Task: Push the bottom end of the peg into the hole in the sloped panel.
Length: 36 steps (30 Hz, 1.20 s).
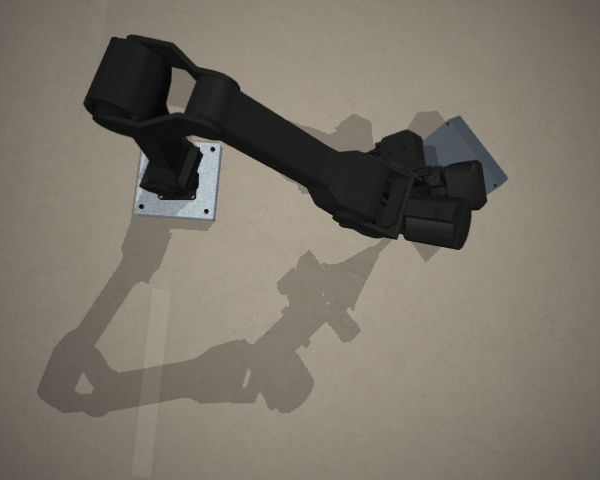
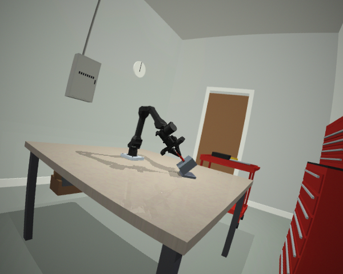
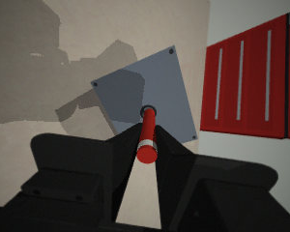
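Observation:
A round red peg (image 2: 181,157) (image 3: 148,127) with a pale band near its top is held tilted, leaning towards the panel. My gripper (image 2: 177,151) is shut on it; in the wrist view its black fingers flank the peg. In the top view the arm hides the peg and fingertips. The blue-grey sloped panel (image 1: 461,141) (image 2: 187,165) (image 3: 161,79) faces the gripper. Its dark-ringed hole (image 3: 142,110) shows around the peg's lower end, which is at the hole's mouth or slightly inside. The exact depth cannot be told. Much of the peg stands outside the face.
The arm's pale base plate (image 1: 179,210) (image 2: 132,157) is bolted to the table (image 2: 127,188). Dark screws mark the panel's corners. Beyond the table stand a red cart (image 2: 248,166) and red drawer cabinets (image 2: 316,230) (image 3: 251,82).

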{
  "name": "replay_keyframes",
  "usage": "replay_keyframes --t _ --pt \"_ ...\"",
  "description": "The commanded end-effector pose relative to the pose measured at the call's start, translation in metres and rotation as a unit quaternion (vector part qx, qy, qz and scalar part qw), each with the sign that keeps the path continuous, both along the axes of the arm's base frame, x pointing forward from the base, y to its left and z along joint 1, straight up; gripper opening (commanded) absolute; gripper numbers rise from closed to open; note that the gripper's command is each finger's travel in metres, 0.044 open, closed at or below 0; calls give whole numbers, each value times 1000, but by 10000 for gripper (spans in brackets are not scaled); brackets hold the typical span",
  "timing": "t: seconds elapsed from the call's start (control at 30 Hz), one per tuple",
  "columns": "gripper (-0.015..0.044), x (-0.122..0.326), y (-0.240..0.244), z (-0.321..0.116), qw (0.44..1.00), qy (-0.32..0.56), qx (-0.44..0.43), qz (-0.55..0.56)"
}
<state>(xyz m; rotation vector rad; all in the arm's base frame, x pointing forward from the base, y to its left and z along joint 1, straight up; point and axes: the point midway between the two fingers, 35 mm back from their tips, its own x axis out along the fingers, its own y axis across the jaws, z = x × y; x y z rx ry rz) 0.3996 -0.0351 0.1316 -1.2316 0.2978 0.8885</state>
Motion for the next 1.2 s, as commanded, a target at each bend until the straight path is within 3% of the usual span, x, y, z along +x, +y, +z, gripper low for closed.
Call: replay_keyframes --t 0.0,1.17 --pt "0 1 0 -3 1000 3 1 -2" --pt "0 6 3 -7 1000 3 1 -2"
